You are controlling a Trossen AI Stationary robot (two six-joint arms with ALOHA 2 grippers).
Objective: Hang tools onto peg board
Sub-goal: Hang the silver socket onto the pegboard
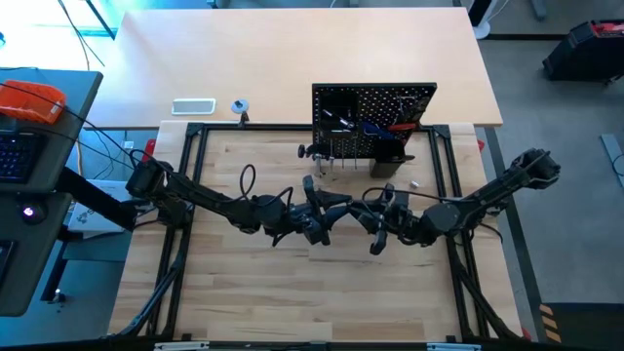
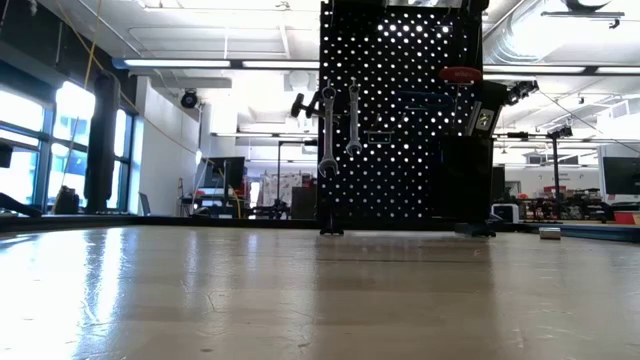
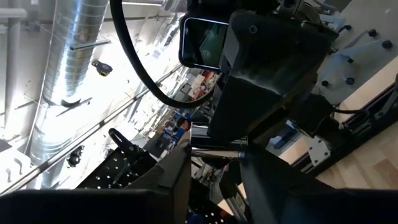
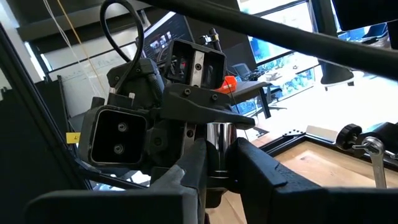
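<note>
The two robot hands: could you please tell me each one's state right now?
Left hand: closed on a shiny silver metal cylinder.
Right hand: closed on a shiny silver metal cylinder.

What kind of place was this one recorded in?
Probably a robotics lab or workshop: exposed ceiling duct, a keyboard beside the wooden table, and a peg board hung with wrenches.
</note>
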